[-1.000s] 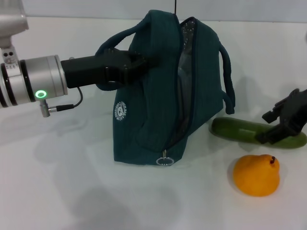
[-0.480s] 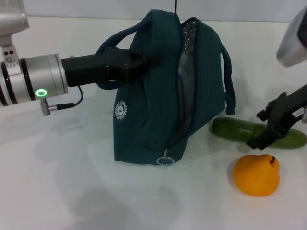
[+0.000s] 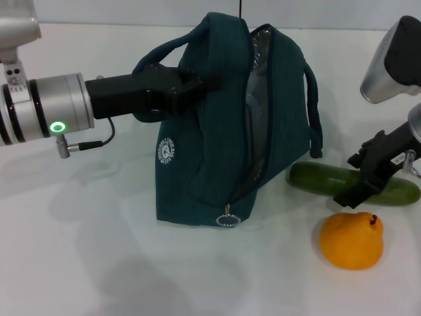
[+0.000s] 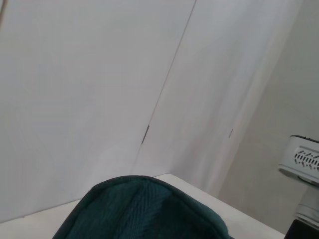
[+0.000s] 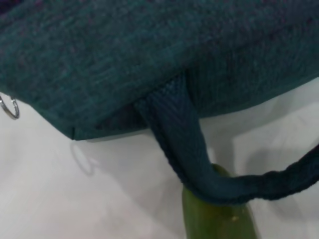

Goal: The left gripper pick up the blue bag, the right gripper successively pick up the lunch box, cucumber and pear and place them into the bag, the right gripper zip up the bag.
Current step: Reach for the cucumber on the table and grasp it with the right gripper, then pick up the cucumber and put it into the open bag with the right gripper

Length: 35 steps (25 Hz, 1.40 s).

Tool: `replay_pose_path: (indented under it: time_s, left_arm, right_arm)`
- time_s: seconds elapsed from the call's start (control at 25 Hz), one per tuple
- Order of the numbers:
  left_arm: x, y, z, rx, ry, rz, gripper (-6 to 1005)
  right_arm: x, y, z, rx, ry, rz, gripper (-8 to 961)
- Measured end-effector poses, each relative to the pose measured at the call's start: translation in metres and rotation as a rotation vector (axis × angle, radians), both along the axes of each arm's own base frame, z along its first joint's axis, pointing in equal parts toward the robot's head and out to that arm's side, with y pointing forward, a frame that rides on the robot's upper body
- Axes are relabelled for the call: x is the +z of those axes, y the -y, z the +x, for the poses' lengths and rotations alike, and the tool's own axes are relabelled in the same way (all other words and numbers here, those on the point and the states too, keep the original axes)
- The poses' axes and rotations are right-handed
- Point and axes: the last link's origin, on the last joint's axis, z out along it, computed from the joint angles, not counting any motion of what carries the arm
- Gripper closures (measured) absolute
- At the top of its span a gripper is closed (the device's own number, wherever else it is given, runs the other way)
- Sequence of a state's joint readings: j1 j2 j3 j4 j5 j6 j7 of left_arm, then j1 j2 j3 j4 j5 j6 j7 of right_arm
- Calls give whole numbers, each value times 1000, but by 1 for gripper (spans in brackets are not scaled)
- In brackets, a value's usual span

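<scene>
1. White table lies under everything, and the left arm reaches in from the left side
2. Its black left gripper is closed tight on the fabric of the blue bag, high up on the bag's side
3. The bag stands upright in the middle of the table. Its zip is open down the front, with shiny silver lining showing inside, and a small metal ring pull hangs at the bottom of the zip
4. The green cucumber lies flat on the table just to the right of the bag
5. The right gripper is right over the cucumber, and its fingers are wide open
6. The yellow-orange pear sits on the table just in front of the cucumber
</scene>
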<state>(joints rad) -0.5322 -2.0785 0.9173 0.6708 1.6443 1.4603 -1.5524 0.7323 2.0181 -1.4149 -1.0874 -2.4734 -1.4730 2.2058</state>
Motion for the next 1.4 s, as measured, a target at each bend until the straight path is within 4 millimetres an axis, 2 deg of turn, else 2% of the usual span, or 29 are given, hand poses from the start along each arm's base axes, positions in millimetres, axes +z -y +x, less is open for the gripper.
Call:
replay_pose_path:
  time_s: [0.56,0.76,0.88,1.08,1.4]
  left_arm:
    - [1,-1,0,-4,-3,2,952]
    - [2,-1,1,-6,-3,5,952]
    - [2,-2,1,-7,-3,6,952]
    - [3,-1,-1,-3,-5,8,951]
    - [5,-1,-2,-4,-5,14,951]
  right_arm:
    - [-4,1,2,-5,18,-13,115]
    - [-2,-1,3,-14,4,1,265]
    - [11,-6,7,-53,-46,52,358]
    - [43,-12,21,-135,-198,154,354]
    - [101,7,40,-167,-516,217,347]
